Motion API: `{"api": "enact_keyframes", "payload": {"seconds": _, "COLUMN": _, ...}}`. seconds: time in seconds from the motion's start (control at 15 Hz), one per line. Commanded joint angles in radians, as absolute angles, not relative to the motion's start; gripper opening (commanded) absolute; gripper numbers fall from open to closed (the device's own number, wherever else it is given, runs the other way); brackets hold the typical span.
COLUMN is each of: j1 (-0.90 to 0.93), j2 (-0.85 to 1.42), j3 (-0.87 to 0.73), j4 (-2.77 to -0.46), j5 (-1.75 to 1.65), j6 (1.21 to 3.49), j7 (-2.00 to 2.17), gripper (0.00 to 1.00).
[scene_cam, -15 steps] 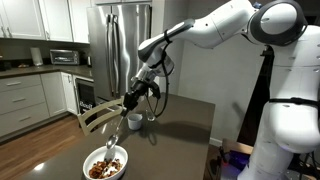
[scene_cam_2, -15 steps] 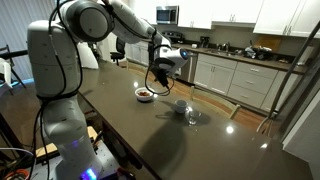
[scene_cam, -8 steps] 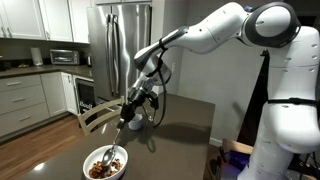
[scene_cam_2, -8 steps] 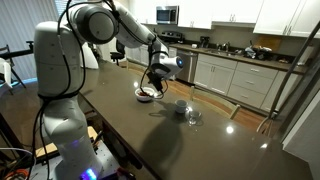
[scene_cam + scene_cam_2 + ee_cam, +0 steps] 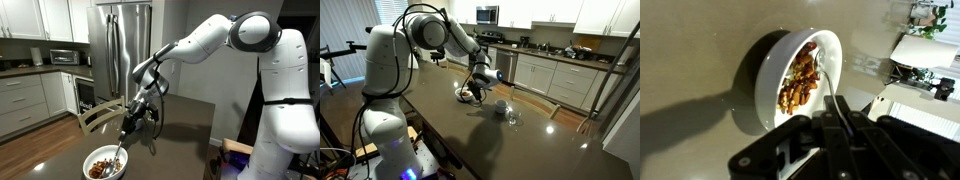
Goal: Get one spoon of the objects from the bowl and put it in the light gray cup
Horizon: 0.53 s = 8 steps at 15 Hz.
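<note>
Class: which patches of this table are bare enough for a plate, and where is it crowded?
Bare: the table on the camera side of the light gray cup and glass. Crowded: the bowl, where the pincer holds the spoon.

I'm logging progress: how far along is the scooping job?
Done: the claw grips the spoon. In hand: its tip is down among the objects in the bowl. Left: letting go of the spoon in the bowl.
</note>
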<state>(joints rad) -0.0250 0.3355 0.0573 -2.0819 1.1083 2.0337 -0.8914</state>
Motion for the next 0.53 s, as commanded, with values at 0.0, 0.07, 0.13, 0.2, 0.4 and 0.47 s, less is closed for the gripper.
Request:
{"api": "enact_keyframes", "payload": {"seconds": 0.0, "j1": -0.037, "j2": 0.379, "j3": 0.052, "j4": -2.067, "j5": 1.143, "j6": 2.005, "j7": -0.931, "gripper": 0.03}}
{"api": "enact_keyframes", "payload": {"seconds": 0.07, "j1": -0.037, "j2": 0.386, "j3": 0.051, "j4": -2.066, "j5": 1.141, "j6": 2.006, "j7": -0.929, "gripper": 0.03}}
{"api": "enact_keyframes", "payload": {"seconds": 0.13, "j1": -0.037, "j2": 0.391, "j3": 0.05, "j4": -2.064, "j5": 1.14, "j6": 2.006, "j7": -0.927, "gripper": 0.03}}
{"api": "enact_keyframes", "payload": {"seconds": 0.2, "j1": -0.036, "j2": 0.393, "j3": 0.048, "j4": -2.064, "j5": 1.138, "j6": 2.012, "j7": -0.922, "gripper": 0.04}}
{"api": "enact_keyframes", "payload": {"seconds": 0.4, "j1": -0.035, "j2": 0.387, "j3": 0.045, "j4": -2.06, "j5": 1.13, "j6": 2.015, "j7": -0.911, "gripper": 0.36}}
{"api": "enact_keyframes", "payload": {"seconds": 0.47, "j1": -0.035, "j2": 0.385, "j3": 0.043, "j4": -2.06, "j5": 1.127, "j6": 2.014, "j7": -0.908, "gripper": 0.43}}
